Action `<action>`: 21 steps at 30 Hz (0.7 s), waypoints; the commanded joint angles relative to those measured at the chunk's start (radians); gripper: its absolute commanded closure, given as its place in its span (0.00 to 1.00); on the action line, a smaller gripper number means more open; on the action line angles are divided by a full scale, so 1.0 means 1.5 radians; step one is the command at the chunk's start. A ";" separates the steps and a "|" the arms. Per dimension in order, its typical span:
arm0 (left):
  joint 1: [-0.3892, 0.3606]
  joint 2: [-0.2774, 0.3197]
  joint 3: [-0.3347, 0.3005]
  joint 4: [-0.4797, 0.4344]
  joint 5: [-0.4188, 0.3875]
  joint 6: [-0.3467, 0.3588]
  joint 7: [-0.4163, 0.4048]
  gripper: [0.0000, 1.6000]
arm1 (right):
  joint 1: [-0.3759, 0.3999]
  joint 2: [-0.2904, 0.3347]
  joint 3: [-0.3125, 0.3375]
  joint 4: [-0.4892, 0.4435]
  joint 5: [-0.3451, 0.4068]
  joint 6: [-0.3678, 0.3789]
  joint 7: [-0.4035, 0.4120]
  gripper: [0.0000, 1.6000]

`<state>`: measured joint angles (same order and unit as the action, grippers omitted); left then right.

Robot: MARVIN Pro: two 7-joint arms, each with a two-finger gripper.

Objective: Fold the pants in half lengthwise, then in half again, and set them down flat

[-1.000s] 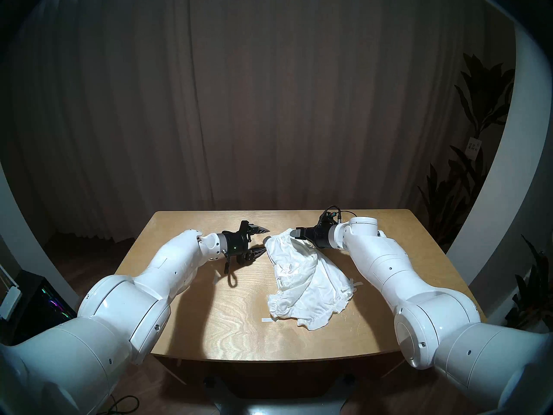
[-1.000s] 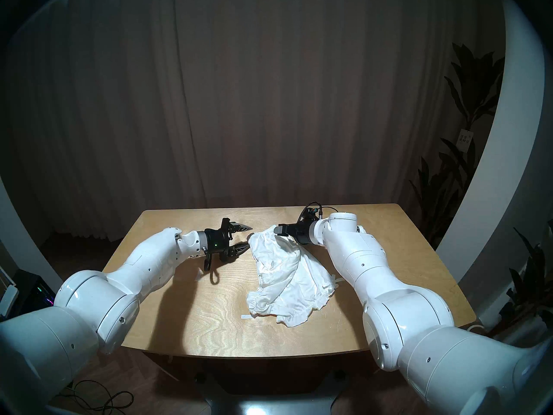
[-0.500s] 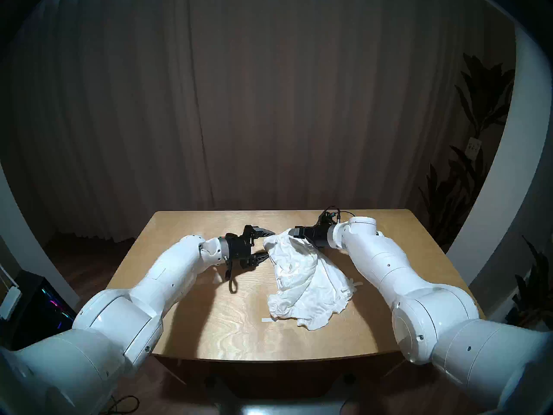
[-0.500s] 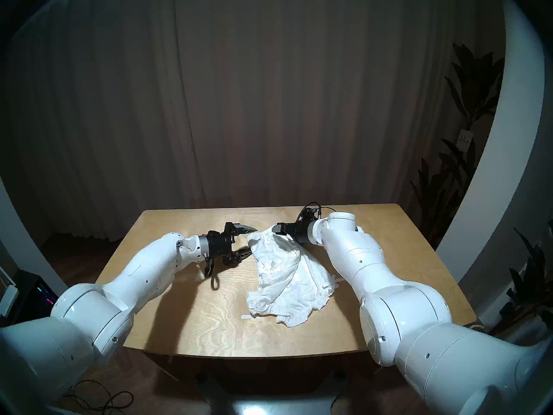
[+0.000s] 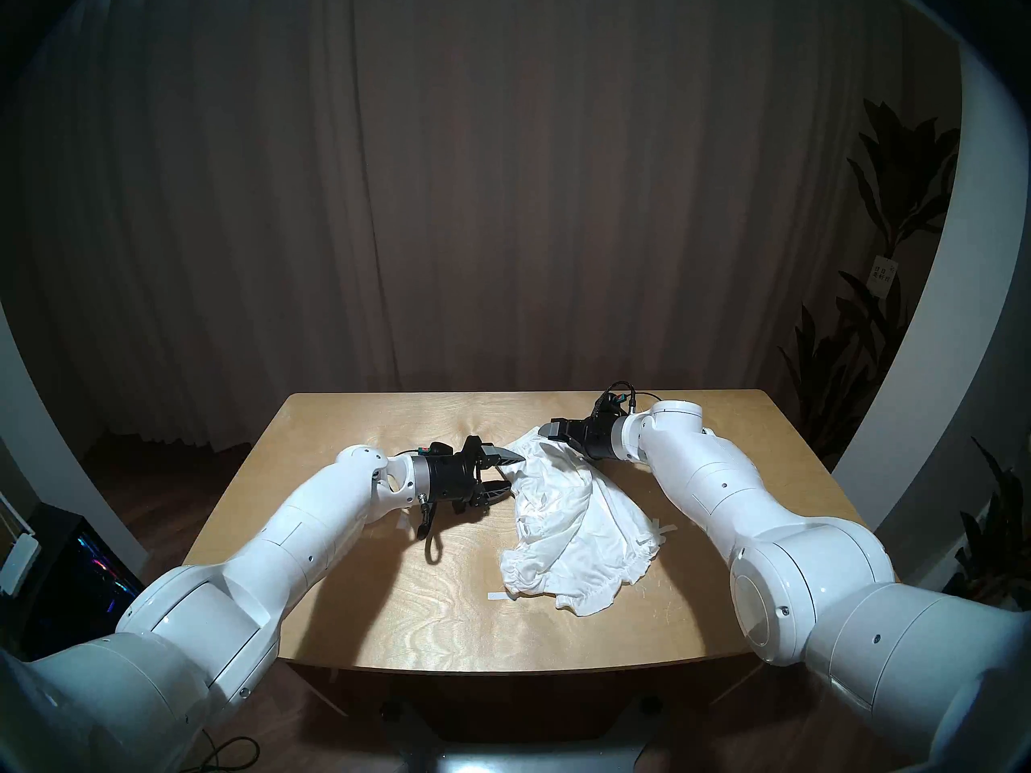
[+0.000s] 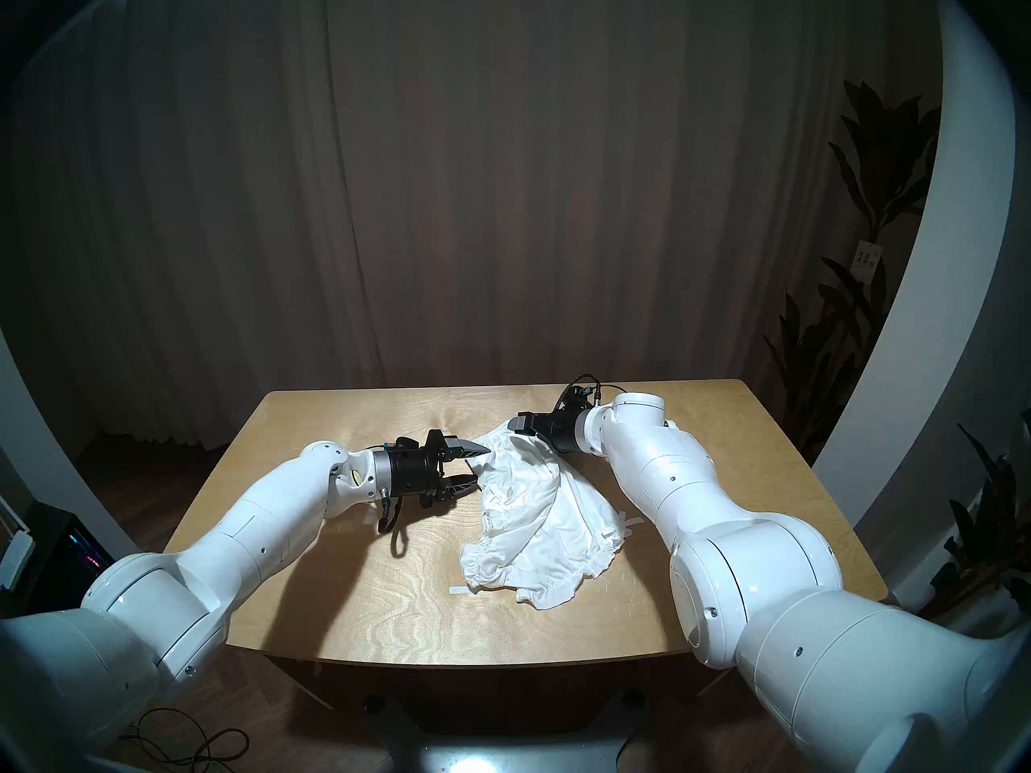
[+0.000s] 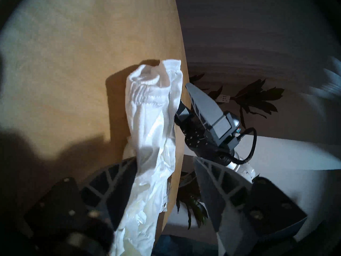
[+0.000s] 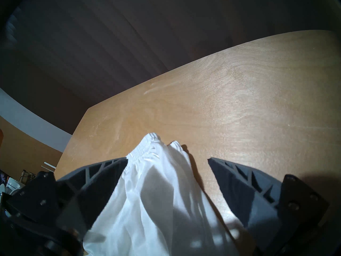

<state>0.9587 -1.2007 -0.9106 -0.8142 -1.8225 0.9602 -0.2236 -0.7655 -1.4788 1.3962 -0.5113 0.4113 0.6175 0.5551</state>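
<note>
A dark pleated curtain [image 5: 502, 197] hangs behind a pale wooden desk [image 5: 435, 604], with leafy plants [image 5: 892, 208] off the desk's right side. A small white tag [image 5: 883, 275] hangs on one plant; it carries marks too small to read. To the desk's left, on the floor, a dark box [image 5: 83, 582] glows with coloured lights, and a cable [image 5: 223, 749] lies on the floor by the desk's near edge.

The pants [image 5: 569, 526] lie crumpled on the right half of the desk, with the ruffled hems toward the desk's near edge and the elastic waistband raised off the wood toward its far edge. White ribbon ties [image 5: 661, 532] trail off the right side of the pants. A short strip of white tape [image 5: 496, 595] is stuck to the desk, touching the heap's near left edge. A second strip [image 5: 401, 523] lies left of the pants, partly hidden by the left arm.

The right gripper [image 5: 544, 440] is at the waistband, and its fingers [image 8: 103, 178] stand wide apart with the cloth draped between them, against one finger; I cannot tell whether they grip it. The left gripper [image 5: 510, 470] reaches in from the left of the pants. Its fingers [image 7: 114, 178] are part-spread around a bunched fold of the cloth, with the fold lying against one finger and a gap to the other. A black cable loop [image 5: 430, 543] dangles from the left wrist over bare desk, left of the pants.
</note>
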 commanded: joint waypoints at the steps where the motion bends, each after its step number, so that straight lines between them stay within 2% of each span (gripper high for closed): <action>1: 0.040 0.063 0.009 -0.067 0.022 -0.001 0.002 0.29 | 0.039 0.007 -0.022 0.002 -0.019 -0.001 0.016 0.00; 2: 0.042 0.068 0.008 -0.077 0.023 -0.002 0.001 0.34 | 0.041 0.008 -0.026 0.004 -0.023 0.000 0.019 0.02; 3: 0.045 0.075 0.007 -0.090 0.025 -0.006 0.000 0.33 | 0.043 0.011 -0.032 0.006 -0.028 -0.001 0.022 0.09; 4: 0.048 0.081 0.006 -0.101 0.028 -0.008 0.001 0.32 | 0.044 0.012 -0.036 0.008 -0.032 -0.002 0.025 0.23; 5: 0.050 0.086 0.005 -0.110 0.028 -0.010 0.002 0.31 | 0.045 0.015 -0.040 0.009 -0.035 -0.001 0.028 0.24; 6: 0.054 0.093 0.005 -0.124 0.032 -0.013 0.002 0.28 | 0.047 0.017 -0.046 0.012 -0.040 -0.002 0.032 0.29; 7: 0.055 0.098 0.005 -0.132 0.035 -0.015 0.005 0.29 | 0.049 0.021 -0.050 0.012 -0.044 -0.003 0.035 0.36; 9: 0.061 0.109 0.003 -0.151 0.040 -0.023 0.008 0.24 | 0.053 0.027 -0.058 0.015 -0.052 -0.002 0.043 0.50; 11: 0.070 0.120 0.000 -0.171 0.044 -0.031 0.013 0.29 | 0.058 0.032 -0.068 0.017 -0.061 -0.004 0.051 0.51; 12: 0.074 0.125 -0.001 -0.182 0.048 -0.037 0.016 0.35 | 0.061 0.034 -0.073 0.018 -0.065 -0.004 0.056 0.52; 13: 0.077 0.129 -0.003 -0.189 0.049 -0.040 0.021 0.36 | 0.063 0.036 -0.077 0.018 -0.068 -0.004 0.061 0.51; 14: 0.082 0.134 -0.005 -0.201 0.051 -0.046 0.024 0.33 | 0.066 0.038 -0.081 0.019 -0.071 -0.005 0.066 0.45; 16: 0.089 0.141 -0.009 -0.220 0.054 -0.055 0.031 0.31 | 0.070 0.040 -0.091 0.018 -0.080 -0.007 0.077 0.51; 17: 0.092 0.143 -0.011 -0.228 0.054 -0.060 0.033 0.29 | 0.071 0.041 -0.094 0.019 -0.081 -0.006 0.082 0.43; 19: 0.102 0.151 -0.016 -0.252 0.057 -0.071 0.043 0.25 | 0.074 0.042 -0.102 0.022 -0.087 -0.009 0.094 0.45; 21: 0.111 0.154 -0.021 -0.268 0.058 -0.083 0.053 0.22 | 0.076 0.042 -0.110 0.024 -0.092 -0.011 0.108 0.38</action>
<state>1.0905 -1.0172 -0.9139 -1.1145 -1.7367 0.8869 -0.1665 -0.7016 -1.4250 1.2600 -0.4711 0.2901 0.6130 0.6549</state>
